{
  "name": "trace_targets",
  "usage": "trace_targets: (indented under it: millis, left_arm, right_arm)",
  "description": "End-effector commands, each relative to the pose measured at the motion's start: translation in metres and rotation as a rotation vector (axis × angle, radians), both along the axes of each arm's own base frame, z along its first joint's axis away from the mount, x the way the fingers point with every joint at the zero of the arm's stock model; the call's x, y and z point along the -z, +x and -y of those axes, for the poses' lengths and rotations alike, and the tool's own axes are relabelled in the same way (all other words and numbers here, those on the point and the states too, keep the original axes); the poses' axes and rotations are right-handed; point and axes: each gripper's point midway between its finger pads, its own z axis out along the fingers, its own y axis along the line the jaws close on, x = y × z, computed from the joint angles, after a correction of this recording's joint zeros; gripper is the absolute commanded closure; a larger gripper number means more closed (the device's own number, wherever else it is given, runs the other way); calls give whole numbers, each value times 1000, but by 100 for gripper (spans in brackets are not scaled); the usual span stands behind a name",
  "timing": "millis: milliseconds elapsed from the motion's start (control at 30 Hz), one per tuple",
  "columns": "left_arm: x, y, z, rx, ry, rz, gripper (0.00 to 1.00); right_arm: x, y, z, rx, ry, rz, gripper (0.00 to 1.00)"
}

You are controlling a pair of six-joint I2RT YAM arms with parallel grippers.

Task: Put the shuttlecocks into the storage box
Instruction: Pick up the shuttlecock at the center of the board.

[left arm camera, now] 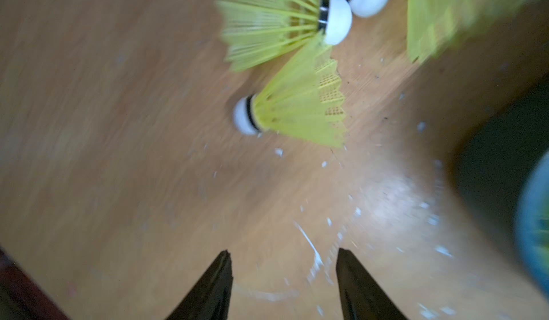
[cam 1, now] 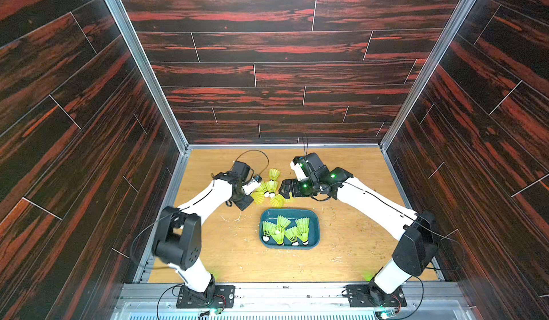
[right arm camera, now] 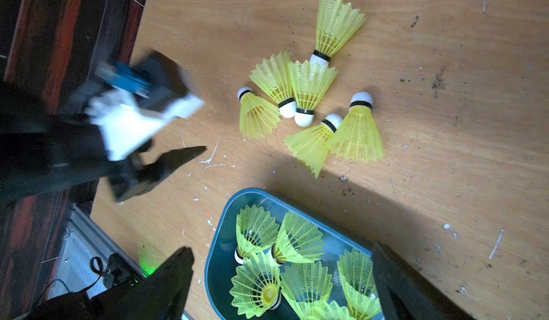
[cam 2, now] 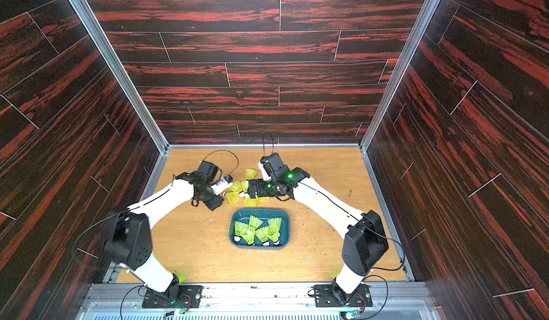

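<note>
In both top views the box sits at lower centre of the bench, with about six shuttlecocks inside it. Just above it in the frame, a loose cluster lies on the bench between the two arms. The left fingers are at the cluster's left edge and the right fingers are over its right edge. The left pair stands part open and the right pair wide open.

In the left wrist view the left fingers are moderately parted with only bare bench between them. The nearest loose shuttlecock lies on its side a little ahead.

In the right wrist view the right fingers are spread wide and empty above the box. Six loose shuttlecocks lie beyond it, several of them touching.

We judge the job about half done: roughly six are stored and six are left to pick up.
</note>
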Motion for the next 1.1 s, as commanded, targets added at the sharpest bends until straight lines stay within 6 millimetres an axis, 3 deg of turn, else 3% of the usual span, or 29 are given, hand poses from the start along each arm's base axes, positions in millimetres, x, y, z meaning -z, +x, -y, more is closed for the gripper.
trace_targets:
  millis: [0,267,567,833,1067]
  left_arm:
    - [17,19,-5,117,70,41,40]
    - [39,43,3,180,89,3,40]
    - [44,56,12,168,56,-1,42]
    - [45,47,31,167,-54,-85,56]
    - [43,31,49,168,-167,-131,57]
  right_arm:
    - [2,3,1,-18,12,-25,3]
    - [12,10,13,8,21,-67,3]
    - [19,12,21,29,32,-92,3]
    - [21,13,28,41,25,-96,4]
    - [21,14,31,52,27,-97,5]
